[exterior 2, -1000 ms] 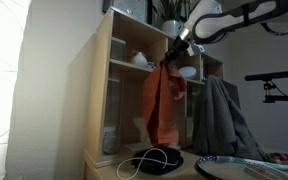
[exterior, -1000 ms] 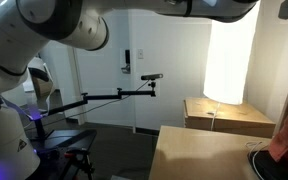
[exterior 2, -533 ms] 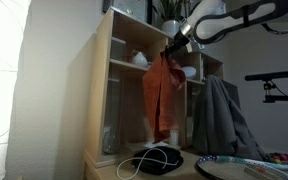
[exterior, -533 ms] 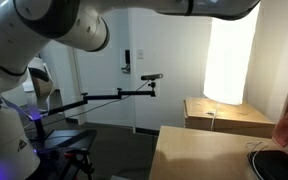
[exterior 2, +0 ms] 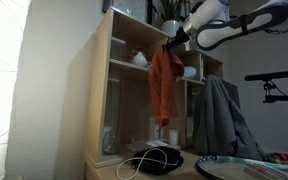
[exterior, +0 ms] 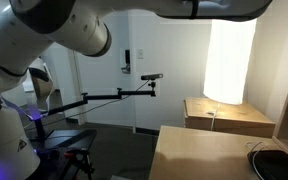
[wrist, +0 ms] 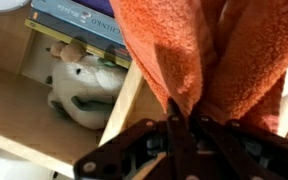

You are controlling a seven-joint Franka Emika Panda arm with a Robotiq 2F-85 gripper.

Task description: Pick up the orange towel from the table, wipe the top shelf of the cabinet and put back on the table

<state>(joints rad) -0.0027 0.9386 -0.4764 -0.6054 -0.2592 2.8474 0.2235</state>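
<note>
The orange towel (exterior 2: 163, 82) hangs from my gripper (exterior 2: 171, 43) in front of the wooden cabinet (exterior 2: 119, 90), with its top near the upper shelves. In the wrist view the towel (wrist: 209, 45) fills the upper right, and my gripper (wrist: 182, 112) is shut on a fold of it. The table (exterior 2: 109, 166) lies below the towel. The cabinet's top shelf (exterior 2: 134, 22) is to the left of my gripper at about the same height.
A white plush toy (wrist: 84, 85) and books (wrist: 74, 25) sit on cabinet shelves. A grey cloth (exterior 2: 222, 120) is draped beside the cabinet. A white cable and dark object (exterior 2: 152, 160) lie on the table. A wooden box (exterior: 227, 116) stands near a bright lamp.
The gripper has lifted the towel higher along the cabinet front. The towel has left the frame edge of the exterior view where it showed before.
</note>
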